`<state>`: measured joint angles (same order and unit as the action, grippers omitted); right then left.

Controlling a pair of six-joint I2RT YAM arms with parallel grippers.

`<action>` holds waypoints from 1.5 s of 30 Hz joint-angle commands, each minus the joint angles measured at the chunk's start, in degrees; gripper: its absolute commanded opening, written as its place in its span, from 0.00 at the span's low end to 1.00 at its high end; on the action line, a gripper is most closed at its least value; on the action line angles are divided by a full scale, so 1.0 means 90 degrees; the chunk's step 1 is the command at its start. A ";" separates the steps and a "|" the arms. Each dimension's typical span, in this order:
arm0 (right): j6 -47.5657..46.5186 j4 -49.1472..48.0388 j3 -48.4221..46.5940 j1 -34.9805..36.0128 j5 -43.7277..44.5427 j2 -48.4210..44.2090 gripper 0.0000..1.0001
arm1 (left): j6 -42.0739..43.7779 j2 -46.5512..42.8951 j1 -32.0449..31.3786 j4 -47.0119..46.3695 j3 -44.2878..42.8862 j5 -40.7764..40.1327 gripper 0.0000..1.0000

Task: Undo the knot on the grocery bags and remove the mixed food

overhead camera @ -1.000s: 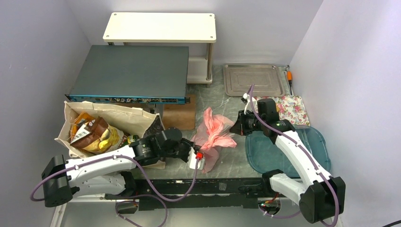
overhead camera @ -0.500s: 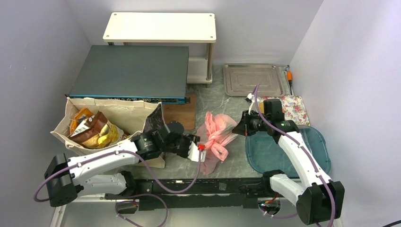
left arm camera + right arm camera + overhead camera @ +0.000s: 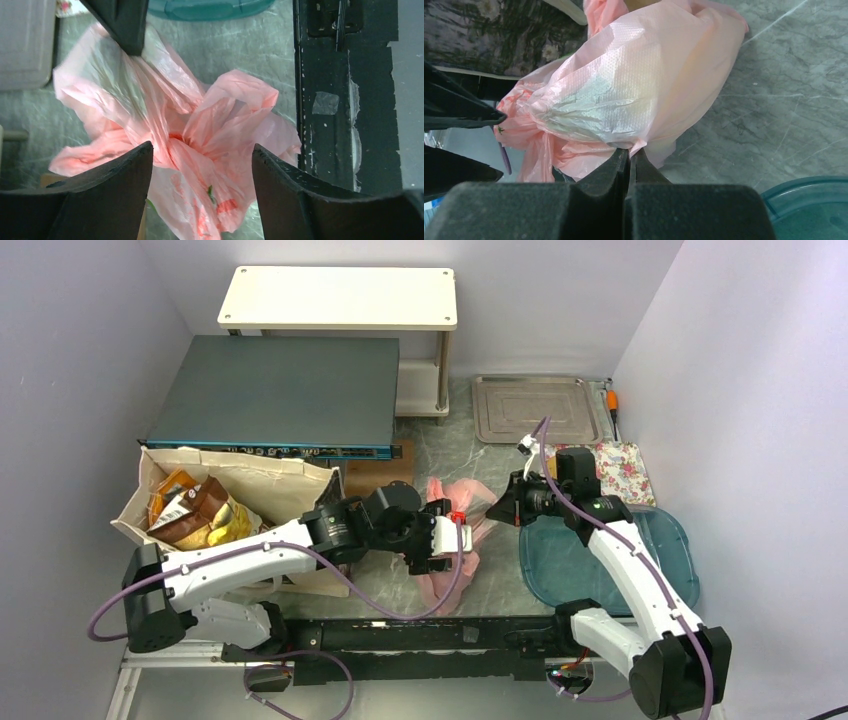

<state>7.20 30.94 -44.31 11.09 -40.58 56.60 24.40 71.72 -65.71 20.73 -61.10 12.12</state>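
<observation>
The pink plastic bag (image 3: 447,572) lies crumpled on the marble table between the arms. My left gripper (image 3: 451,538) hovers over it, open. In the left wrist view its fingers (image 3: 107,192) straddle the bag (image 3: 210,125) without touching, above the gathered twist of the knot (image 3: 172,139). My right gripper (image 3: 499,508) is shut on a pinch of the bag's film (image 3: 634,85) at its right side, the tips (image 3: 629,154) pressed together. The beige tote (image 3: 250,485) stands at left with chip bags (image 3: 192,515) inside. A green speck shows through the pink film (image 3: 209,192).
A dark flat case (image 3: 280,390) and a white shelf (image 3: 340,298) stand at the back. A metal tray (image 3: 530,408), a floral cloth (image 3: 618,470) and a teal dish (image 3: 655,560) lie to the right. A brown board (image 3: 385,480) sits behind the bag.
My left gripper has let go of the pink bag, opened, and moved right and back over it. The bag has sagged lower. The right gripper keeps its pinch.
</observation>
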 commanded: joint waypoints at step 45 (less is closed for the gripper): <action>-0.2741 0.0316 -0.2088 0.1942 0.0089 0.0500 0.97 | 0.2453 -0.1367 0.0583 -0.0426 0.1008 0.0567 0.00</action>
<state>-15.53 42.52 -61.04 24.08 -44.58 58.59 43.99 59.00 -60.64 19.86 -50.68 14.87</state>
